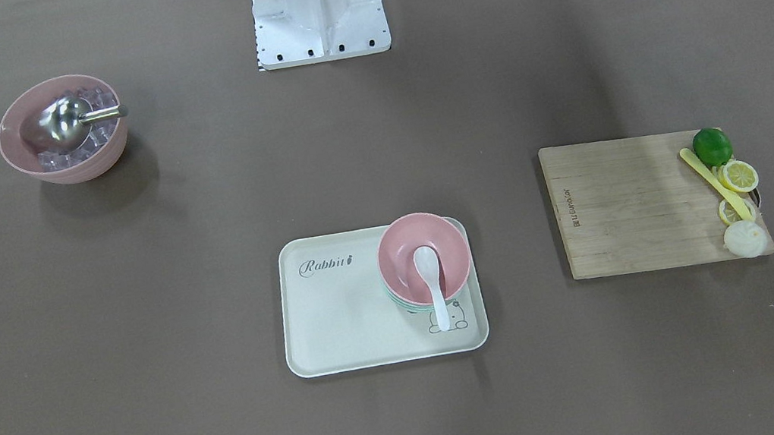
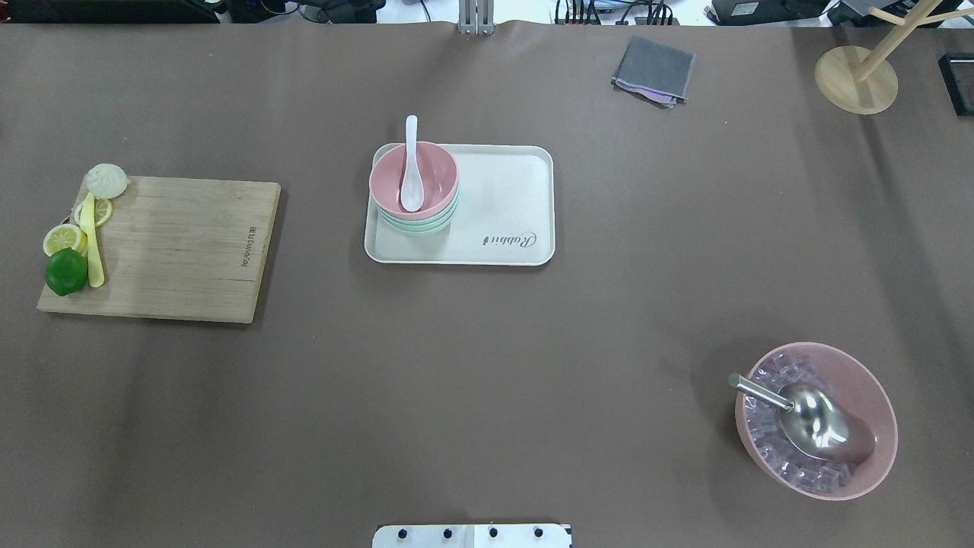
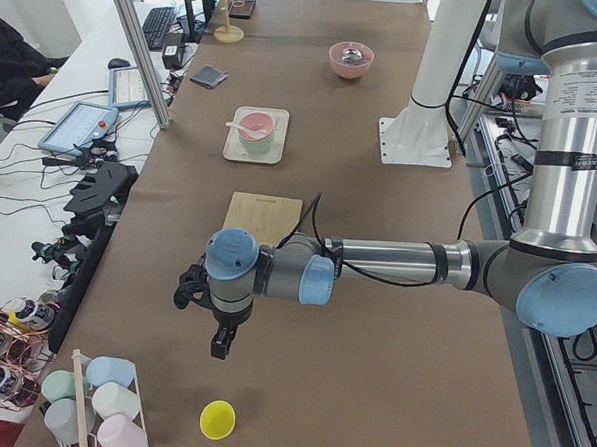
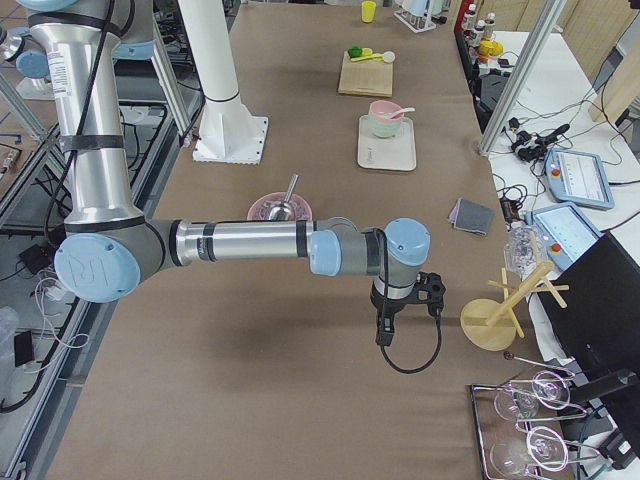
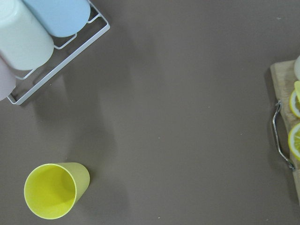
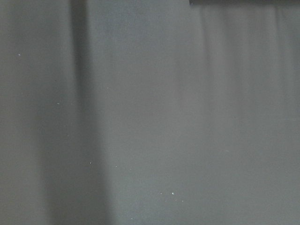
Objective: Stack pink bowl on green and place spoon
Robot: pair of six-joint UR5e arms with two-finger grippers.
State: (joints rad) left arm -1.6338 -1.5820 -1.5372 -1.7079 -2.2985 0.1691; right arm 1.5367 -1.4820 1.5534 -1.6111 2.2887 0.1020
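Observation:
A pink bowl [image 2: 435,169] sits stacked on a green bowl [image 2: 418,225] at the left end of a cream tray [image 2: 502,198]. A white spoon [image 2: 412,164] rests in the pink bowl, handle over the rim. The stack also shows in the front view: pink bowl [image 1: 445,239], spoon [image 1: 432,280]. My left gripper [image 3: 218,347] hangs far off, over the table's left end. My right gripper [image 4: 382,338] hangs over the right end. Both show only in the side views, so I cannot tell whether they are open or shut.
A second pink bowl [image 2: 875,396] holds ice cubes and a metal scoop [image 2: 806,418]. A cutting board [image 2: 175,243] carries a lime, lemon slices and a yellow knife. A grey cloth [image 2: 654,68] and wooden stand [image 2: 856,76] lie far back. A yellow cup [image 5: 54,190] stands below the left wrist.

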